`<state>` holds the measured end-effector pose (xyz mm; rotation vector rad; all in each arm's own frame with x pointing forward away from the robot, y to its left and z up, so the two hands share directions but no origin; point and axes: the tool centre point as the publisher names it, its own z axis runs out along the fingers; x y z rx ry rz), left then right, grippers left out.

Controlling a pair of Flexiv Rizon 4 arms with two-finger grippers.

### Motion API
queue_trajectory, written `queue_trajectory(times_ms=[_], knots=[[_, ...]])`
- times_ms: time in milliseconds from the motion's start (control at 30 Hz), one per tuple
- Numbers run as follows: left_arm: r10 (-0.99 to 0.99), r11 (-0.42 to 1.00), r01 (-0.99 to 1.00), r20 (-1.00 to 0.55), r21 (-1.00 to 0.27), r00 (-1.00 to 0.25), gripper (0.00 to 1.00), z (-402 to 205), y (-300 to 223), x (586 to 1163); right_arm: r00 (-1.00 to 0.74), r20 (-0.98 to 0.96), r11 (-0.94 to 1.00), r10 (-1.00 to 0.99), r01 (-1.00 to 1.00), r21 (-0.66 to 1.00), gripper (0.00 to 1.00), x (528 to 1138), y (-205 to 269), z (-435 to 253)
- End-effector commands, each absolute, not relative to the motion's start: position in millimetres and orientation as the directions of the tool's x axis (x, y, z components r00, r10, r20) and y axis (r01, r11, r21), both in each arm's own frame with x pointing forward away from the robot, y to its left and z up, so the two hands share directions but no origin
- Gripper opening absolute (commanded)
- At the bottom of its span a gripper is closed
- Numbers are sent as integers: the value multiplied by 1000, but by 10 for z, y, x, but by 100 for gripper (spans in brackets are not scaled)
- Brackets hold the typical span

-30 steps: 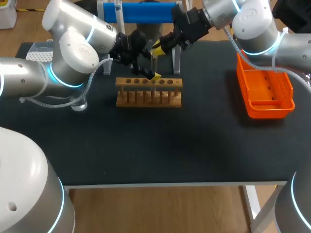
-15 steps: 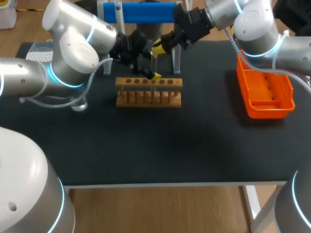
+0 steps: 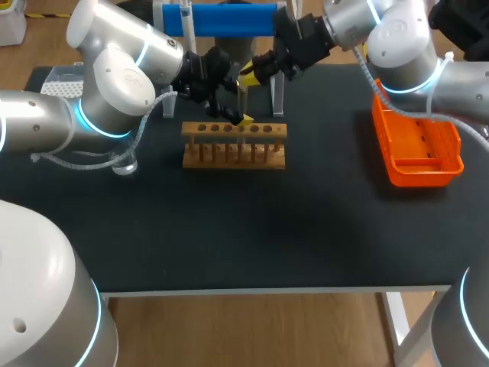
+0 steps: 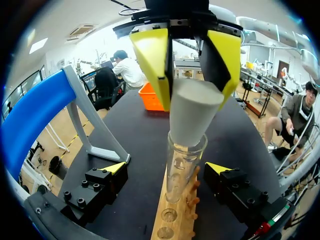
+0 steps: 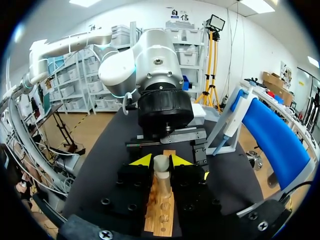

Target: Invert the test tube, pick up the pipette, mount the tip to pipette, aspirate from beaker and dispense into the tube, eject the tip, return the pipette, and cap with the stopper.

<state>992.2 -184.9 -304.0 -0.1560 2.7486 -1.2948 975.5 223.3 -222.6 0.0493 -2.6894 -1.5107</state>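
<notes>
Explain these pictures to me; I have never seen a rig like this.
These are two robot arms working at a black table. The head view looks down from above and behind them; the two round pictures come from a camera on each arm's wrist. On the table stand a wooden rack with a glass test tube upright in it, an orange tray, a blue stand at the back, and a beaker by the left arm. The right gripper holds a pale stopper at the tube's mouth. The left gripper is open, one finger on either side of the tube.
</notes>
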Motion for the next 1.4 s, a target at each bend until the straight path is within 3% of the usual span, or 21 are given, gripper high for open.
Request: queue_trajectory(times_ms=[33,1300,1333,1400], knots=[[-133,634,-50,-45,-772,-990,100,-3038,-1846,9924,-998,35,519,-56,1,855,0,9757,2227,-2249],[-133,634,-50,-45,-772,-990,100,-3038,-1846,9924,-996,37,558,-76,-12,830,0,9701,2181,-2388],[-133,634,-50,-45,-772,-990,100,-3038,-1846,9924,-996,36,559,-76,-13,829,9,9700,2180,-2389],[-133,634,-50,-45,-772,-990,100,-3038,-1846,9924,-997,28,560,-71,-17,829,49,9699,2178,-2389]])
